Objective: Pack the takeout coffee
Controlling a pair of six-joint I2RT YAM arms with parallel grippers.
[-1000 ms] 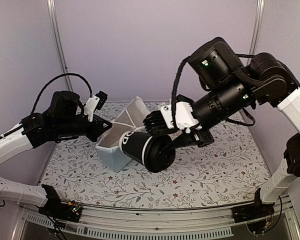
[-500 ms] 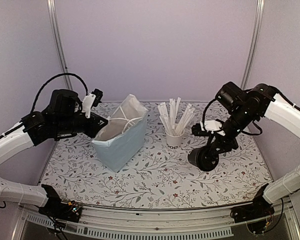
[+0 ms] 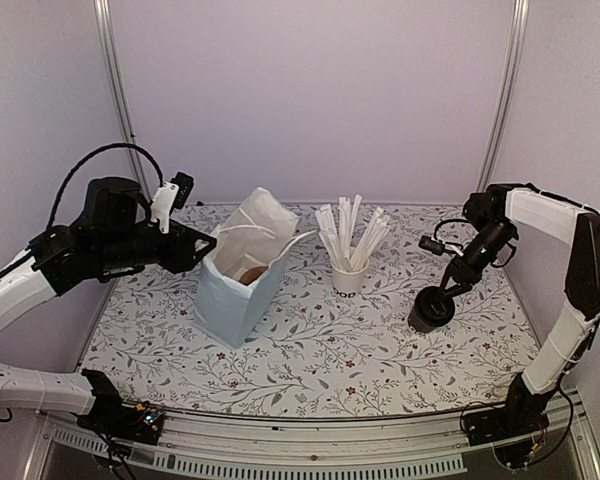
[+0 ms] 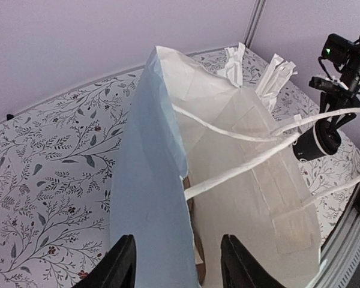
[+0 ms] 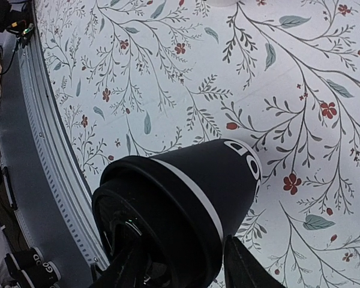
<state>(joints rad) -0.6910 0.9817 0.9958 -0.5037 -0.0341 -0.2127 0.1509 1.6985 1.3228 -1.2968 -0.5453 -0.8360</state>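
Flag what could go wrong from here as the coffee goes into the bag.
The straw cup stands between the coffee and the bag; a low carry could knock it over.
White handles cross the bag's mouth and could snag the coffee.
The left claw straddles the bag's wall with jaws apart, so the bag may slump or tip when nudged.

Inside the paper bag (image 3: pixel 230 305), a brownish thing (image 3: pixel 250 272) is glimpsed but cannot be identified. At the bag's blue wall, the left gripper (image 4: pixel 179 243) is cut off by the lower edge. Well right of the bag, the takeout coffee (image 5: pixel 186 192) is cropped below, and it is held in the right gripper's jaws.
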